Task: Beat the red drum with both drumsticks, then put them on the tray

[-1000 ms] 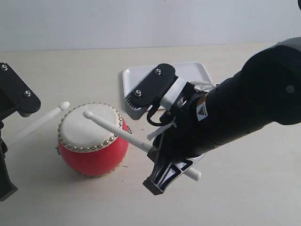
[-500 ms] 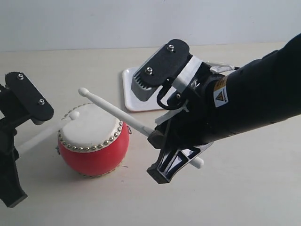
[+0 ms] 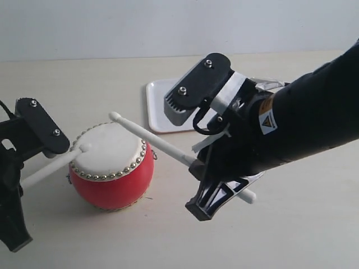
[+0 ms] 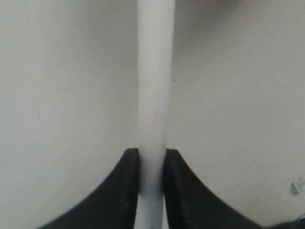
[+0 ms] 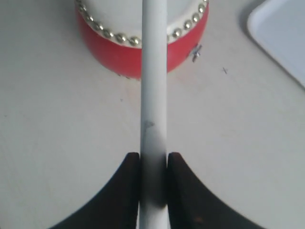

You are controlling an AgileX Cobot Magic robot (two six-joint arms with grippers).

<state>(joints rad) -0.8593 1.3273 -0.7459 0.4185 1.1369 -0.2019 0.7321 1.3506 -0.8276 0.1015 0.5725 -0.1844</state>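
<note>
1. Noted left gripper point(image 4: 151, 167) pinched narrow on the left drumstick point(image 3: 53, 165), shaft clamped between both fingers.
2. Found its bead tip well out ahead of the fingers. Lowered since a second ago from up beside the rim to touching the cream skin of the red drum point(image 3: 112, 188).
3. Noted right gripper point(image 5: 153, 167) likewise pinched narrow on the right drumstick point(image 3: 157, 143), butt end sticking out behind the fingers.
4. Found that bead lifted off the skin where it rested a second ago, now raised near the drum's far rim.
5. Logged drum unmoved, ahead of both pairs of fingers.
6. Logged tray point(image 3: 157, 106) unmoved, beyond the drum, partly hidden behind the right fingers.
</note>
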